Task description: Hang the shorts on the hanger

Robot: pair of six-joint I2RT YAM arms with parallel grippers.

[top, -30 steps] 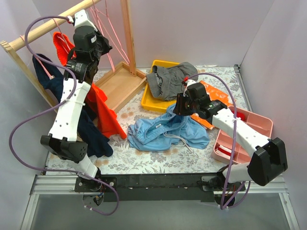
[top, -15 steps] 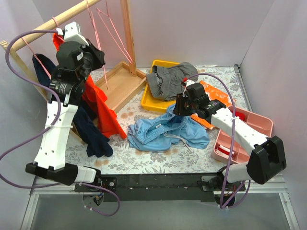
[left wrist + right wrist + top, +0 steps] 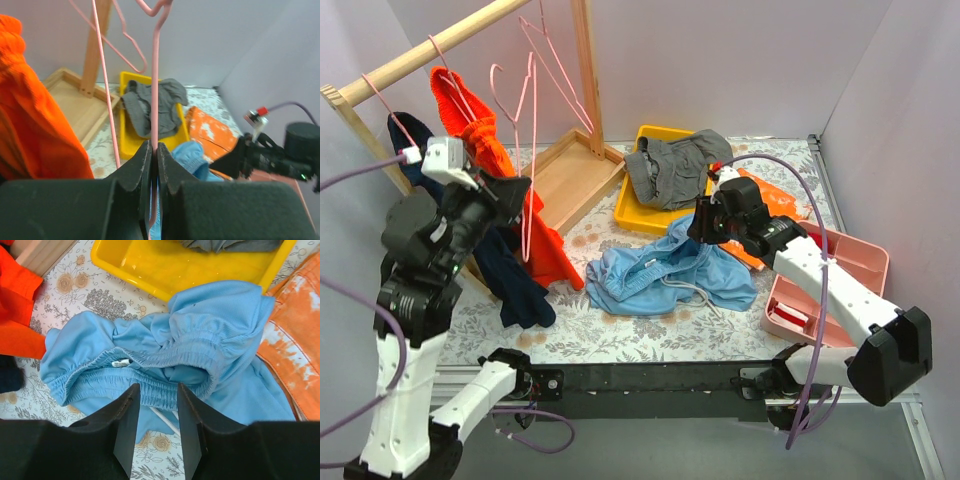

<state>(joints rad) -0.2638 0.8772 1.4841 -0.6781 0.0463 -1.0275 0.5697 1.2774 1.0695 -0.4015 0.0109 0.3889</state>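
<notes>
**Hanger in hand, shorts not yet lifted**

On your table (image 3: 650,335) the shorts (image 3: 670,275) lie in a crumpled heap, just in front of the yellow tray (image 3: 150,270). Nothing is threaded. The hanger (image 3: 155,85) is held up on the left, its wire pinched in your left tool (image 3: 154,150), which is clenched tight. Your right tool (image 3: 156,390) hovers over the waistband with jaws apart, gripping nothing. I'd say most of the job remains: grab the shorts and feed them onto the hanger.

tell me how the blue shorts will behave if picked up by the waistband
Probably floppy: the shorts lie crumpled in soft folds, so they'd likely sag and hang. Likely light, being thin fabric. The gathered elastic waistband may bunch rather than slip, and the loose white drawstring would probably dangle.
</notes>
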